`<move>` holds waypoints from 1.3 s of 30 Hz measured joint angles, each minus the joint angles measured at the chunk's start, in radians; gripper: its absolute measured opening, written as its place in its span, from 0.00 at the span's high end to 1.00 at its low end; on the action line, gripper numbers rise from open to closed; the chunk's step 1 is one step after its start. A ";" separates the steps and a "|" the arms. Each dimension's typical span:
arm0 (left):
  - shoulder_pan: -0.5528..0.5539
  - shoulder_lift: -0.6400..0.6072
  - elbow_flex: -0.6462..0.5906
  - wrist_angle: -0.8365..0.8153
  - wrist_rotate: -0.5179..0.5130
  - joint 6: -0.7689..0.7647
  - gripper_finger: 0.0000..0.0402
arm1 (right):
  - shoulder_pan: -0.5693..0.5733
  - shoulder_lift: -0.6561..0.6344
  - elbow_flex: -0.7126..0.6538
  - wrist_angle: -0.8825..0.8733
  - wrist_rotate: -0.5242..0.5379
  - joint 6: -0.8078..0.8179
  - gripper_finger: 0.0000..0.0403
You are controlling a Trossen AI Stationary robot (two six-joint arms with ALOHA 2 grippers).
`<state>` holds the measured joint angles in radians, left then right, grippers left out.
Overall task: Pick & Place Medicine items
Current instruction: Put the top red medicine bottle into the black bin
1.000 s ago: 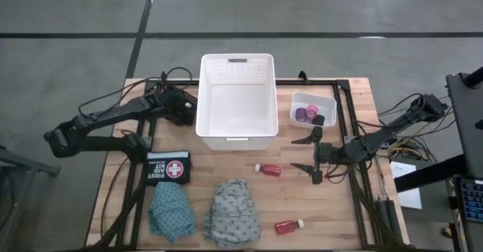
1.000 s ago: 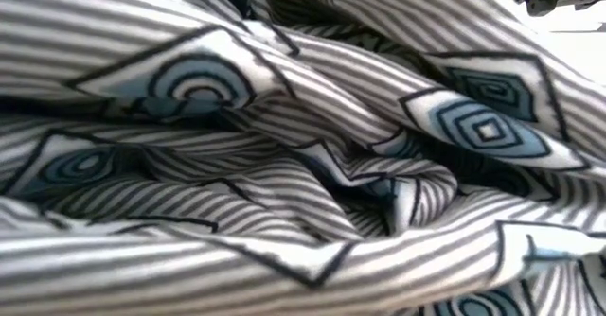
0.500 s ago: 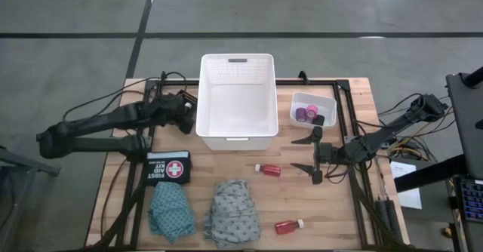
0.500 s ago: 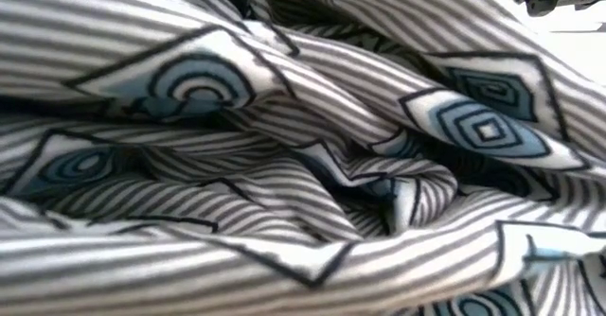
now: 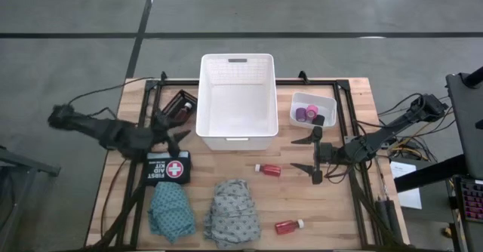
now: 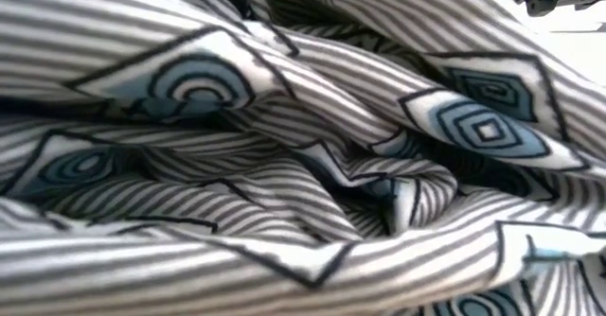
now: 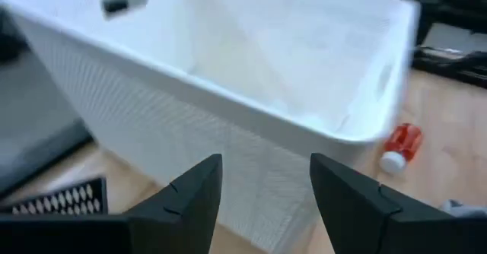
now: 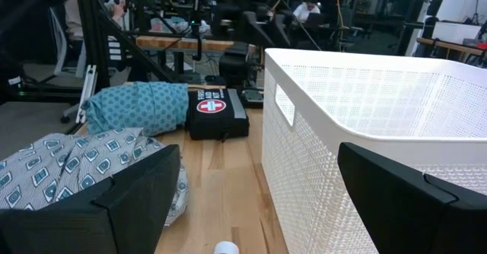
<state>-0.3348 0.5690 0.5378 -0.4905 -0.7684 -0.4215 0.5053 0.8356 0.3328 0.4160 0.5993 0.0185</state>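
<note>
Since the earlier frame the left arm has risen and turned beside the bin, and a red bottle (image 5: pixel 183 109) now lies uncovered just left of the bin. Right arm unchanged.

High view: white bin (image 5: pixel 235 63) stands at the far centre of the desk (image 5: pixel 355 214). Left gripper (image 5: pixel 175 136) is between the bin's near left corner and the first aid kit (image 5: pixel 167 167), fingers apart, holding nothing. Right gripper (image 5: pixel 314 155) is right of centre, fingers wide apart, empty. Second bottle (image 5: pixel 267 169) lies near the right gripper, just left of it; third bottle (image 5: pixel 289 225) lies at the near edge. Small tub (image 5: pixel 325 102) right of the bin holds the purple, pink and black rolls (image 5: pixel 309 115). Teal cloth (image 5: pixel 170 211) and grey cloth (image 5: pixel 233 213) lie side by side at the near edge, teal on the left.

Low view: filled by folds of the grey cloth (image 6: pixel 284 155); nothing else legible.

Left wrist view: fingers (image 7: pixel 190 201) parted, nothing between them, pointing at the bin wall (image 7: pixel 213 132). One bottle (image 7: pixel 401 145) lies beyond the bin corner.

Right wrist view: fingers (image 8: pixel 122 208) spread wide, empty. Bin (image 8: pixel 380 109) close by; grey cloth (image 8: pixel 84 163), teal cloth (image 8: pixel 137 106) and kit (image 8: pixel 217 111) lie beyond. A white cap (image 8: pixel 225 248) shows at the picture's edge.
</note>
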 joint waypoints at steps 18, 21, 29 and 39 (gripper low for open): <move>-0.380 -0.018 -0.037 0.049 -0.334 0.037 0.48 | 0.000 0.000 0.000 0.000 0.000 0.000 0.12; -0.380 -0.018 -0.037 0.048 -0.331 0.024 0.48 | 0.000 0.000 0.000 0.000 0.000 0.000 0.12; -0.380 -0.017 -0.037 0.045 -0.331 0.022 0.48 | 0.000 0.000 0.000 0.000 0.000 0.000 0.12; -0.380 -0.017 -0.037 0.045 -0.330 0.023 0.47 | 0.000 0.000 0.000 0.000 0.000 0.000 0.12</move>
<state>-0.7143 0.5518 0.5007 -0.4458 -1.0985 -0.3988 0.5053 0.8356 0.3328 0.4160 0.5991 0.0185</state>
